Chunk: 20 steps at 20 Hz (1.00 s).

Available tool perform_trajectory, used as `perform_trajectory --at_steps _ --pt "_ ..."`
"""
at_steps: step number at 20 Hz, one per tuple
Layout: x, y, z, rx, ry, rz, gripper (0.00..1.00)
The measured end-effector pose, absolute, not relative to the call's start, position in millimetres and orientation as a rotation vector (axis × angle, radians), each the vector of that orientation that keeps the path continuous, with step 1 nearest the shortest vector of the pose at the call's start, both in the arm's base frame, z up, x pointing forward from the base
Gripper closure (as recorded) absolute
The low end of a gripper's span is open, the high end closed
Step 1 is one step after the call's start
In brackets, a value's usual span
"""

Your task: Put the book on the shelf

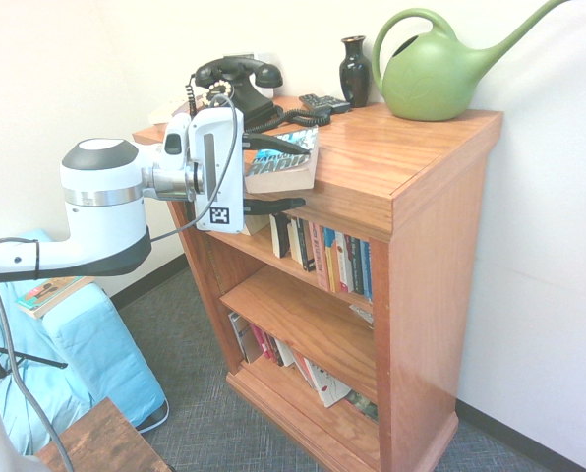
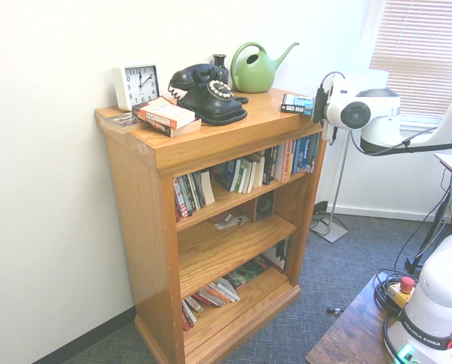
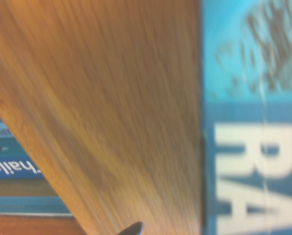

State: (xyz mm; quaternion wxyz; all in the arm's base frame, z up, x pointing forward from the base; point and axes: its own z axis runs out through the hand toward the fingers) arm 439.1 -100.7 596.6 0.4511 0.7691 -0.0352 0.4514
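Carpeted corner, white walls. Gripper (image 1: 273, 175) level at shelf (image 1: 411, 157) top's front edge, jaws spread wide, 1 above and 1 below book (image 1: 285, 162), which lies flat on that top. Behind book: telephone (image 1: 236, 84), vase (image 1: 355, 71), watering can (image 1: 436, 74).

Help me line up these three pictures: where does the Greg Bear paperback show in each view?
First exterior view: the book lies flat on the shelf top's front edge, between the open gripper fingers.
Second exterior view: book at the top's right end.
Wrist view: blue cover fills one side.
Shared landmark in the exterior views: black telephone.
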Motion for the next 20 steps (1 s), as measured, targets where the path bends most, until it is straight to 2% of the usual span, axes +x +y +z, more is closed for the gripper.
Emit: perform_trajectory --at_steps 20 --pt "443 -108 604 1.877 -0.166 1.117 1.0"
